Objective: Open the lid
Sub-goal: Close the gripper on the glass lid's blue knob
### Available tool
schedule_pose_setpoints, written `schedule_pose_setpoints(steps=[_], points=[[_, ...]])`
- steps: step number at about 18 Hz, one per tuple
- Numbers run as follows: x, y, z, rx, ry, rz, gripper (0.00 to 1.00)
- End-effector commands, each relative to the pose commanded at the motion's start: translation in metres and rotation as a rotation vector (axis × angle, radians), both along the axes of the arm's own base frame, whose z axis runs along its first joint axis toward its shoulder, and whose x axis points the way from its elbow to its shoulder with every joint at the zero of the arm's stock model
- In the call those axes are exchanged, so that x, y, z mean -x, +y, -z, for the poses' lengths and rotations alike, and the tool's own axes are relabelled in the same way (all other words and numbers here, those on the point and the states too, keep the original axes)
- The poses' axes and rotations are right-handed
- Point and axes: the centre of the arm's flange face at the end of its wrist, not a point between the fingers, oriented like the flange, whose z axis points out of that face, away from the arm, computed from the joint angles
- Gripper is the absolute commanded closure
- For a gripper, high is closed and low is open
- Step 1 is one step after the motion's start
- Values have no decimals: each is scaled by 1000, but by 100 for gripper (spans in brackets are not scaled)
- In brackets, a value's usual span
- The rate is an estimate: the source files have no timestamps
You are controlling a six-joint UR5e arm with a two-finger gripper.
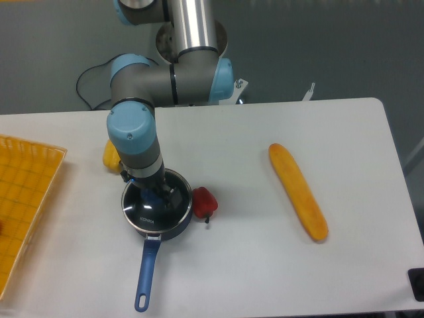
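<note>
The lid [147, 213], a clear glass disc with a silver rim and small white lettering, lies on the dark blue saucepan [173, 225], whose long handle [146, 273] points toward the front edge. My gripper [156, 197] comes straight down over the lid's centre, with its fingers on either side of the blue knob [153, 201]. The knob is mostly hidden by the fingers. I cannot tell whether the fingers are pressing on it.
A red pepper [204, 203] lies just right of the pan. A yellow object [110, 155] sits behind the arm at the left. A long bread loaf [297, 191] lies at the right. An orange tray [23, 199] is at the left edge.
</note>
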Motion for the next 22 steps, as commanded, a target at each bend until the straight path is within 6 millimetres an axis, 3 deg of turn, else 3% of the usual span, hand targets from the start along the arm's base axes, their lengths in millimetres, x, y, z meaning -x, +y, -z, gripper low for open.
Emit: schedule_pose_setpoints(steps=[11, 22], points=[[-1, 1, 1, 2, -3, 5, 0], [-1, 1, 2, 6, -2, 5, 17]])
